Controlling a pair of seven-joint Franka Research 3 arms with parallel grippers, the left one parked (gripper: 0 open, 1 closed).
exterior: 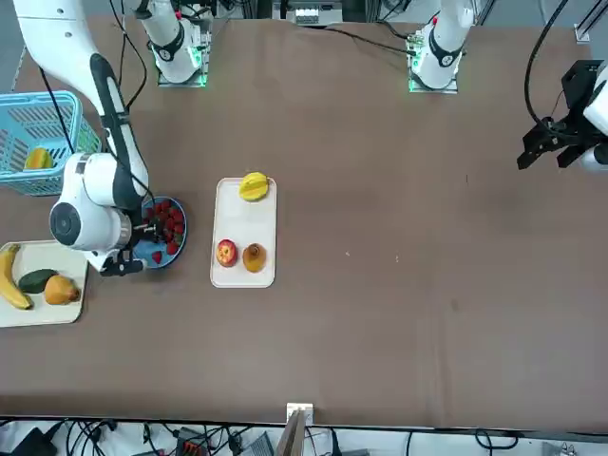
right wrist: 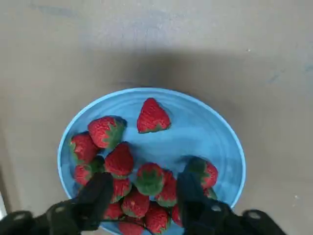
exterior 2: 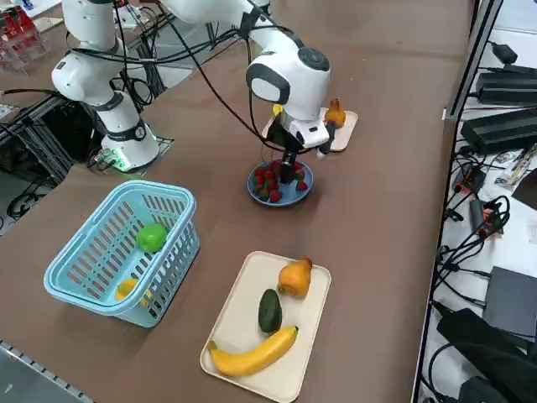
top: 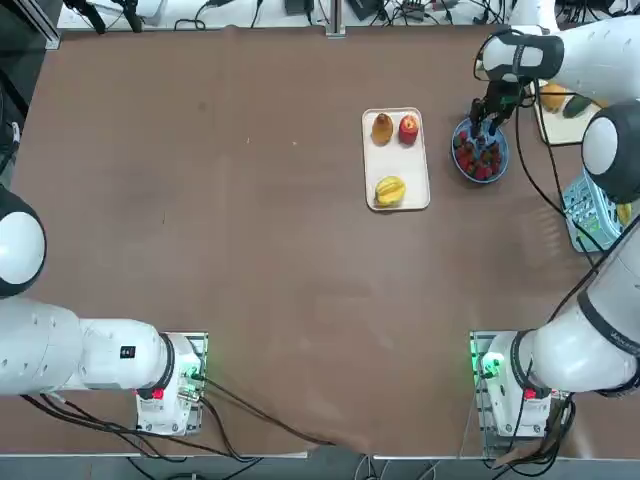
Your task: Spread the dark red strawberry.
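Dark red strawberries (right wrist: 146, 181) lay heaped in a shallow round blue dish (right wrist: 205, 127) on the brown table (top: 250, 260), most of them crowded to one side while a single berry (right wrist: 152, 116) sat apart on bare blue. Just beside the dish, toward the table's middle, stood a cream rectangular tray (top: 397, 190) with a red apple (top: 408, 128), a brownish pear (top: 382, 128) and a yellow ribbed fruit (top: 389, 190). On the dish's other side, near the table's edge, were a pale blue lattice basket (exterior 2: 117, 252) holding a green fruit (exterior 2: 152, 238), and a second cream tray (exterior 2: 277, 336) with a banana (exterior 2: 252, 354), a dark avocado (exterior 2: 269, 311) and an orange pear (exterior 2: 294, 277) — none of them lay across the dish. The right gripper (right wrist: 143, 193) hung directly over the pile, its two dark fingers (right wrist: 98, 196) spread apart, straddling several berries (right wrist: 149, 177) without clamping them. The berries looked pitted and glossy, with green caps; the dish was smooth.
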